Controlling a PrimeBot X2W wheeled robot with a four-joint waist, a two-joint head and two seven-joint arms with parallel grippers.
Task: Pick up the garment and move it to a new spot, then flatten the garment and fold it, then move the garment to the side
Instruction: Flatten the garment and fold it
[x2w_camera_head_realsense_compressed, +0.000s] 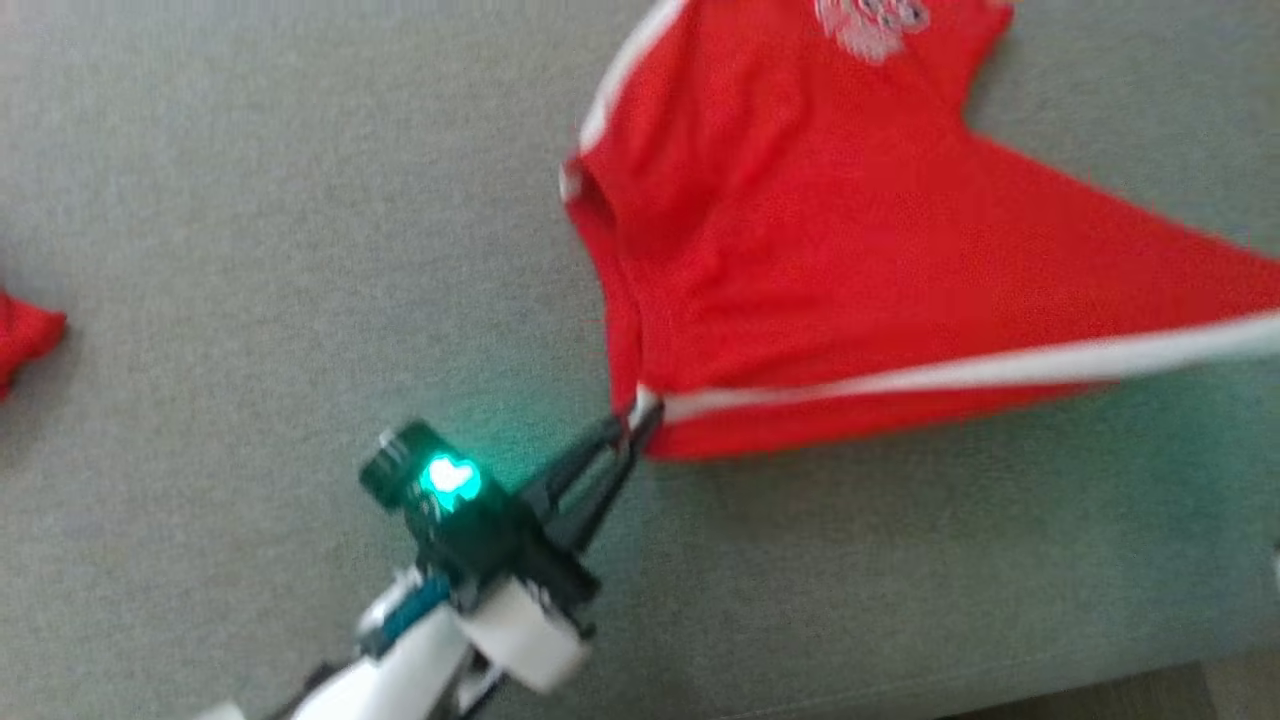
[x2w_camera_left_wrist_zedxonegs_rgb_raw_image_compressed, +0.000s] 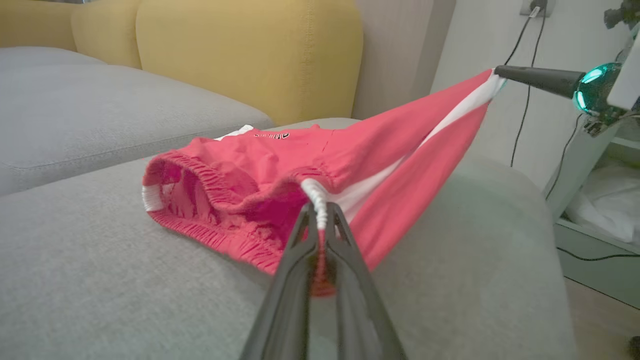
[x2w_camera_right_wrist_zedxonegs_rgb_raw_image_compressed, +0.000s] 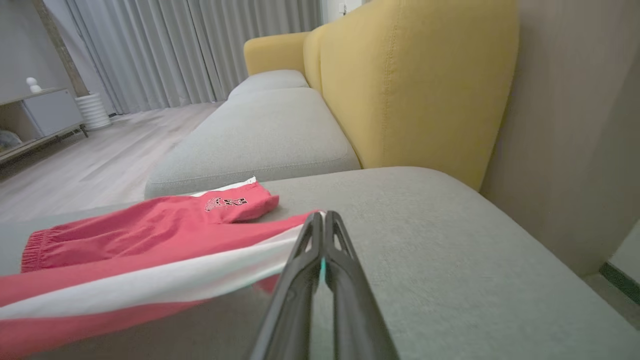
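Got both grippers clamped on the red shorts (x2w_camera_head_realsense_compressed: 850, 250) right now: left gripper (x2w_camera_head_realsense_compressed: 638, 418) pinches the waistband (x2w_camera_left_wrist_zedxonegs_rgb_raw_image_compressed: 210, 235) corner, right gripper (x2w_camera_right_wrist_zedxonegs_rgb_raw_image_compressed: 322, 219) pinches the leg hem at the white stripe (x2w_camera_head_realsense_compressed: 950, 372). The shorts hang taut between the 2, with the far leg lying flat on the grey sofa cushion (x2w_camera_head_realsense_compressed: 250, 250).

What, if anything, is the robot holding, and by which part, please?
The red shorts, stretched between both arms: the left jaws pinch the waistband at the white side stripe; the right jaws pinch that stripe's leg-hem end.
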